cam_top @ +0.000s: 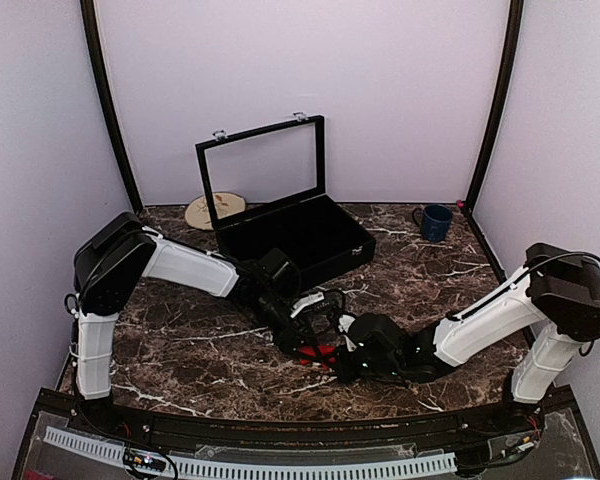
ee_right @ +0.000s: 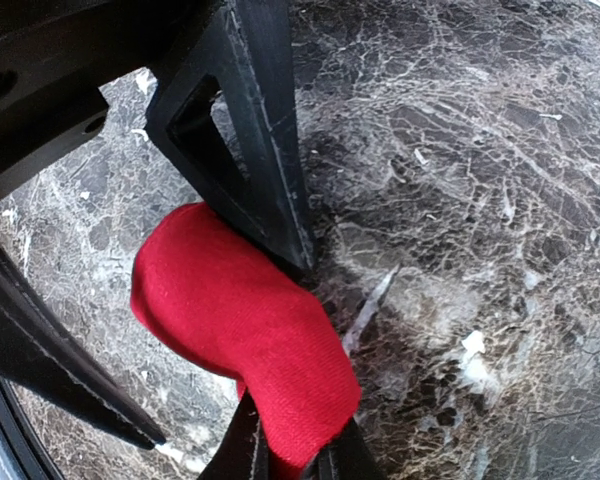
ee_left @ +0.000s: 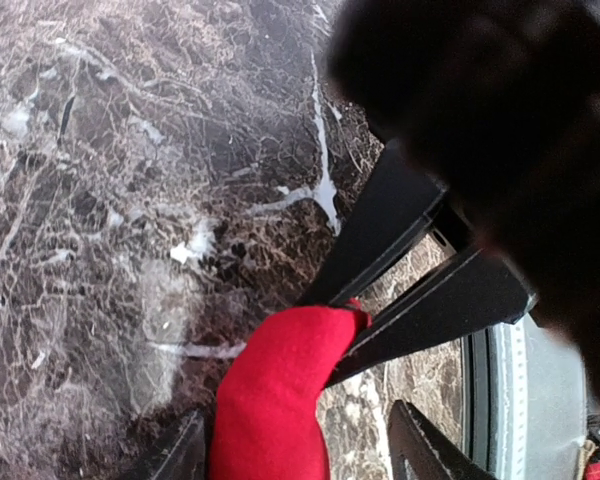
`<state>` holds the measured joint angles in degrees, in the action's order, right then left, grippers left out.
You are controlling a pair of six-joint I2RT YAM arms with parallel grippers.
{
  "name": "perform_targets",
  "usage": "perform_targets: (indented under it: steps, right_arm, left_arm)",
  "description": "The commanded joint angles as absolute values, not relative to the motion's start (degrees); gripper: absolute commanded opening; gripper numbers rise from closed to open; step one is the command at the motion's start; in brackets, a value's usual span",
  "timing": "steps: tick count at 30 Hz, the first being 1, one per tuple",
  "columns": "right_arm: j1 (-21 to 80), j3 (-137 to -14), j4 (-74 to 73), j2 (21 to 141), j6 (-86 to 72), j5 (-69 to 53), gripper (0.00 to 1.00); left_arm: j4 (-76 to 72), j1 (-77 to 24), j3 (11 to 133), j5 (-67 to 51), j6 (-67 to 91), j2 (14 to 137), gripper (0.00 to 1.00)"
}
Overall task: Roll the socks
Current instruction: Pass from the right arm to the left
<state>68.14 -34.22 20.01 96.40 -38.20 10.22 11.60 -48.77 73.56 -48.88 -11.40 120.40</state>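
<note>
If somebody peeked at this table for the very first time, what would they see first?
The bright red sock pops out first, near the front middle of the dark marble table, where the left gripper and the right gripper meet on it, the right one pinching it. Next comes the big black case, open at the back, with a blue mug at the back right.

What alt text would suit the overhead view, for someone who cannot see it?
The left gripper and right gripper meet low over a small red sock near the front of a dark marble table. Behind stands an open black case, a blue mug to its right.
</note>
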Motion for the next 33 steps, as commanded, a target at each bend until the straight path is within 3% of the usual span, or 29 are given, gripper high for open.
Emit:
perform_targets:
  steps: [1, 6, 14, 33]
  right_arm:
    - [67.83, -31.27, 12.47, 97.50, -38.87, 6.41, 0.00]
    - [67.21, -30.58, 13.70, 97.42, -39.28, 4.73, 0.00]
    - [66.64, -30.37, 14.63, 97.65, -39.51, 2.89, 0.00]
    - [64.25, -29.58, 16.65, 98.64, -42.22, -0.08, 0.00]
  left_arm:
    - [11.99, -50.21, 69.45, -44.01, -12.73, 120.97, 0.63]
    - [9.93, -50.94, 67.10, -42.89, -12.39, 121.90, 0.61]
    - [8.68, -51.42, 66.66, -43.44, -11.75, 124.08, 0.46]
    - [11.35, -50.54, 68.40, -52.73, -12.09, 126.81, 0.02]
